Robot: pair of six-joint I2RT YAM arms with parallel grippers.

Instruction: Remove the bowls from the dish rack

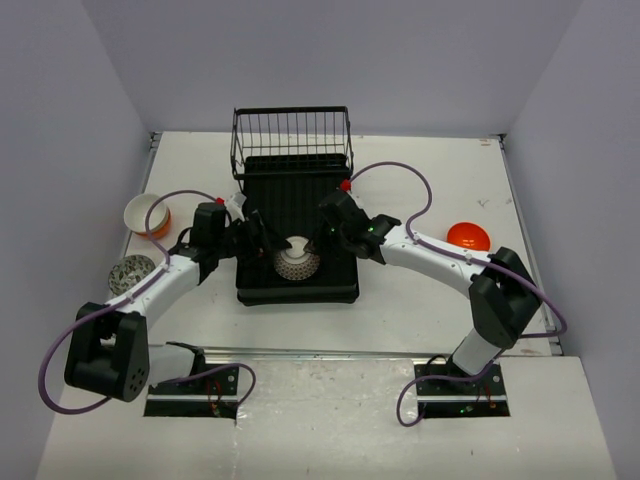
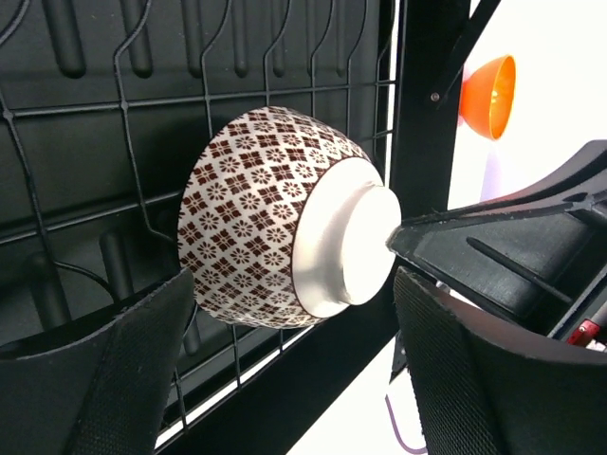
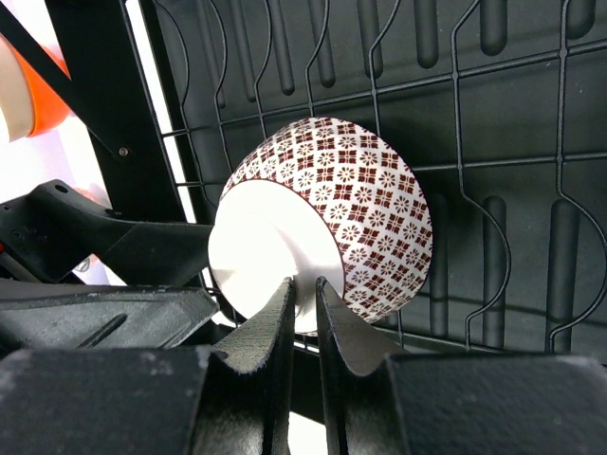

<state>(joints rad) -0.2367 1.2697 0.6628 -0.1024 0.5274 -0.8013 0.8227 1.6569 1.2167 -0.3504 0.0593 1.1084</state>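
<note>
**Bowl's foot met at the right claw's tips; left claw held wide beside it**

At the right gripper (image 3: pixel 303 284) the two fingers are pressed almost together, with only a thin slit between them. Their tips are set on the lower part of the white foot of the patterned bowl (image 3: pixel 365 204). The foot ring is judged to be nipped between them, though the contact itself is hidden.

The bowl lies directly ahead of this claw. It is tipped foot-first toward the claw, and its mouth is turned away against the pegged floor of the dish rack (image 1: pixel 295 190). Its axis, foot to mouth, runs slantwise across the claw's view, toward the upper right. Any lift is judged to have to be drawn back along that line, so that the rim is freed from the wire pegs.

The left gripper (image 2: pixel 294 278) is spread wide. The bowl is seen just beyond and between its fingertips, and no touch can be made out. Of the two arms, the right is the one in contact, while the left is placed just beside.

Farther off, past the bowl, the upright wire basket (image 1: pixel 292 130) stands at the far end of the rack. An orange bowl (image 1: pixel 467 236) rests on the table (image 1: pixel 400 310), well apart on the right arm's side.
</note>
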